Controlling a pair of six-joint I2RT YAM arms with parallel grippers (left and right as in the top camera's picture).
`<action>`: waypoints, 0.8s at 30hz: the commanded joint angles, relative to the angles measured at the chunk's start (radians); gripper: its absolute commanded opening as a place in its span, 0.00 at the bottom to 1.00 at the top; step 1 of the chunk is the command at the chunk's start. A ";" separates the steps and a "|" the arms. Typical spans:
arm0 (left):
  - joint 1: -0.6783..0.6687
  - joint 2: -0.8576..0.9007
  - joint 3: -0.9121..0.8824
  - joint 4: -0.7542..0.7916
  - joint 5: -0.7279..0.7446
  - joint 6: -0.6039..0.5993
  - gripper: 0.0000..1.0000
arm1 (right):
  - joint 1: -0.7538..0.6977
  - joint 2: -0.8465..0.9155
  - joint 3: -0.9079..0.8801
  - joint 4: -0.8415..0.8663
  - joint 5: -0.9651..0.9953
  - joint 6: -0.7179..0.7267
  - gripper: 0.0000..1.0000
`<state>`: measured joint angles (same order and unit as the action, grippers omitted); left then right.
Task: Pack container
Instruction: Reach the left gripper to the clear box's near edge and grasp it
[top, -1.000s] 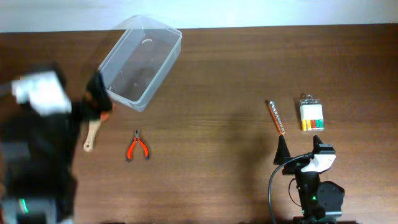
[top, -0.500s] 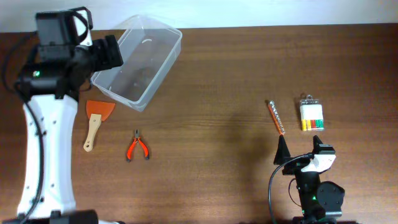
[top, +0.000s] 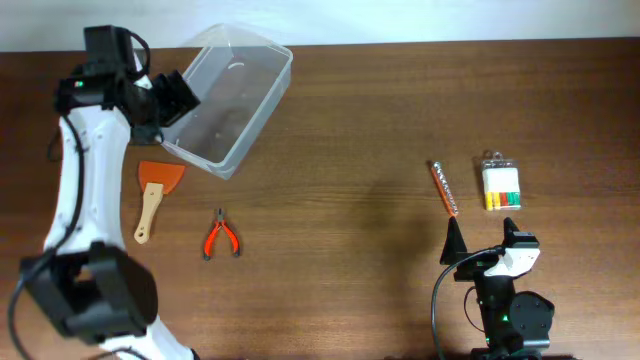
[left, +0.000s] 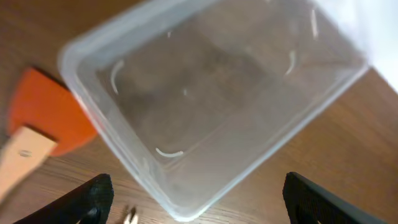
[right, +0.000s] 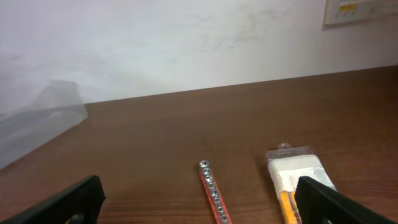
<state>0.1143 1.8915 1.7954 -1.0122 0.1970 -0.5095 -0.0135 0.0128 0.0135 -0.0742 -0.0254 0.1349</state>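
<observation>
1. At the table's (top: 380, 120) far-left edge sits the container (top: 228, 100), slanted, with the left gripper (top: 172, 97) at its left rim, fingers (left: 93, 196) spread wide.
2. The right gripper (top: 478, 245), fingers apart, sits near the front edge, just short of an orange strip (top: 444, 188) and a small pack (top: 501, 185).
3. The left wrist view is blurred and cuts off the scraper (top: 152, 195).

Left arm: blur at the table's left edge a second ago, sharp now, base end swung nearer. Left gripper (top: 176, 95) has gone from over the scraper (top: 155, 185) to the tub's (top: 215, 110) left wall. The scraper is now uncovered, just on the near side of the gripper, and the tub lies ahead of its spread fingers.
</observation>
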 joint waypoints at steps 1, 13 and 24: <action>0.007 0.081 0.019 -0.018 0.079 -0.059 0.89 | -0.006 -0.009 -0.008 0.000 -0.009 0.001 0.99; 0.008 0.159 0.022 -0.092 0.067 -0.108 0.89 | -0.006 -0.009 -0.008 0.000 -0.009 0.001 0.99; 0.007 0.160 0.024 -0.169 -0.015 -0.108 0.89 | -0.006 -0.009 -0.008 0.000 -0.009 0.001 0.99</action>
<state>0.1165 2.0499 1.7973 -1.1755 0.2337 -0.6044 -0.0135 0.0128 0.0135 -0.0742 -0.0257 0.1345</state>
